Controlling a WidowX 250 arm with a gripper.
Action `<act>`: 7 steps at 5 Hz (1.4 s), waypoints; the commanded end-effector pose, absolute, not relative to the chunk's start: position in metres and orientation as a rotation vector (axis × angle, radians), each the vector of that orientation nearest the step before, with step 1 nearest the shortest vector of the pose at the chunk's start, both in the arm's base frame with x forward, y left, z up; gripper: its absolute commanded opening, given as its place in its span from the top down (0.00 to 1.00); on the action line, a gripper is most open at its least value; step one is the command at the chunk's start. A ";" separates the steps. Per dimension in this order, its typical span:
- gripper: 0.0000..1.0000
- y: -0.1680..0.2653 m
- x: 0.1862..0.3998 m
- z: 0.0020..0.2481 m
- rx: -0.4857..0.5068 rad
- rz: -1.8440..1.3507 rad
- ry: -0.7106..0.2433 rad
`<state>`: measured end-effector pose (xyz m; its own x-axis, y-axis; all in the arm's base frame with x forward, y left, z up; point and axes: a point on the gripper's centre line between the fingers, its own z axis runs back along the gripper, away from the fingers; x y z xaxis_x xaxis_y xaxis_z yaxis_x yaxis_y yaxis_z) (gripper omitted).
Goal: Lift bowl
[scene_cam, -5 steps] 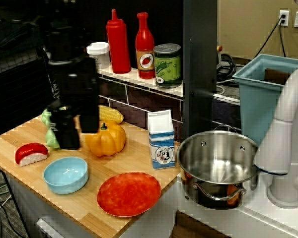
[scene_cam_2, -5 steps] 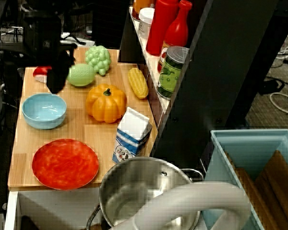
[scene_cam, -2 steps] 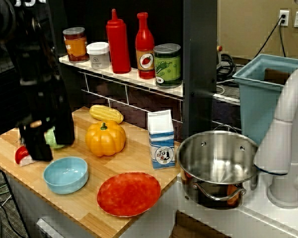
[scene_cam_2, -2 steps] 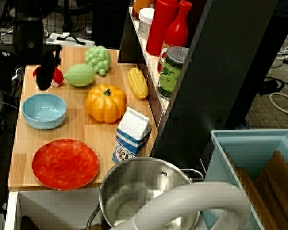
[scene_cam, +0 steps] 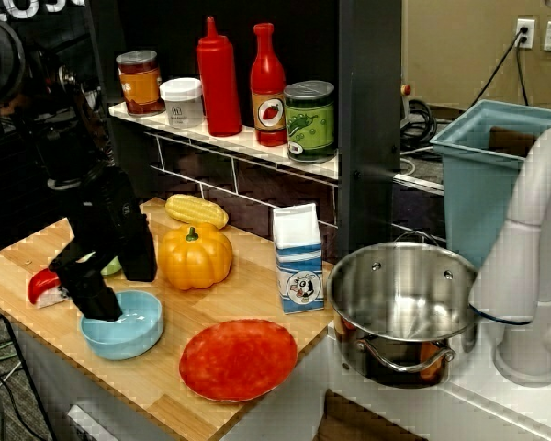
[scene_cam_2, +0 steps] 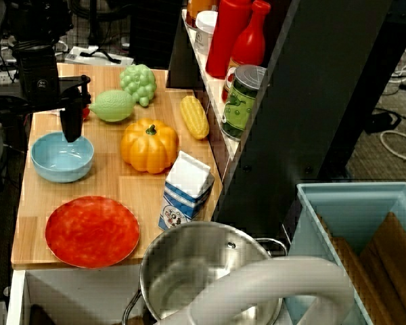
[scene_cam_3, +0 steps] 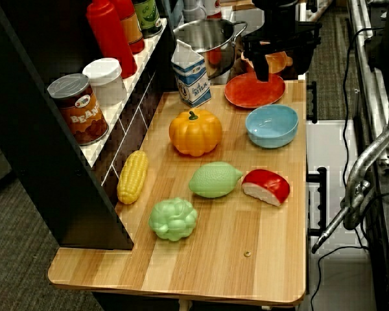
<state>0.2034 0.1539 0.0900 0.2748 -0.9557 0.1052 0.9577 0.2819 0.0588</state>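
On wooden counter | one bowl (scene_cam: 121, 323) | one red plate (scene_cam: 238, 359) | fingers (scene_cam: 99, 303) above bowl, spread unclear

We see a pumpkin (scene_cam: 195, 258), corn cob (scene_cam: 196, 210) and milk carton (scene_cam: 298, 258) on the wooden table (scene_cam_3: 259, 259), a red plate (scene_cam: 238, 359) beside a steel pot (scene_cam: 400, 299).

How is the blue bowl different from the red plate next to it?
The bowl is light blue and deep enough to have walls, while the plate is red-orange and nearly flat. The bowl is smaller across than the plate. The robot's hand is above the bowl's rim, while nothing touches the plate. Both are round, empty, and sit upright on the wooden table.
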 end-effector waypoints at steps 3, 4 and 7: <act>0.00 0.173 0.205 0.047 0.057 -1.497 0.164; 0.00 0.176 0.201 0.038 0.050 -1.516 0.225; 0.48 0.183 0.190 0.031 0.046 -1.528 0.225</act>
<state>0.1875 0.1793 0.0272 0.0264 -0.9862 -0.1633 0.9914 0.0467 -0.1220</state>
